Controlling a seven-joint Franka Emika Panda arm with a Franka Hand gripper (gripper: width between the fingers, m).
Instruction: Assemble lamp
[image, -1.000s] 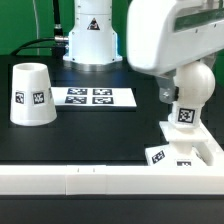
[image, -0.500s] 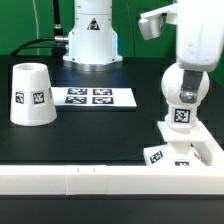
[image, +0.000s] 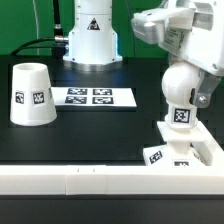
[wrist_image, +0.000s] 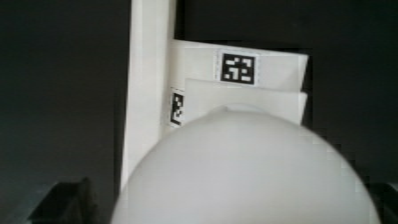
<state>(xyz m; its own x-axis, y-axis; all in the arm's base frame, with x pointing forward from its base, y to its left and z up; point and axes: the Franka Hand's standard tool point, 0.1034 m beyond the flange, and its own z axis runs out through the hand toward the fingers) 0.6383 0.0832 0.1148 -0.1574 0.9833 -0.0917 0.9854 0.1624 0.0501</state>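
Bulb (image: 180, 95) upright on the base (image: 205, 152), arm over it
In the exterior view, the shade (image: 30, 95) stands wide end down at the left with the marker board (image: 92, 97) just beside it; at the right the gripper (image: 180, 45) sits over the bulb, and it is not gripping; the rail (image: 90, 182) runs along the front

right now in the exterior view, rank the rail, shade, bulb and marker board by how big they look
1. rail, spanning the frame, though nearest the camera
2. shade and bulb, too alike to rank
3. marker board, a thin flat strip
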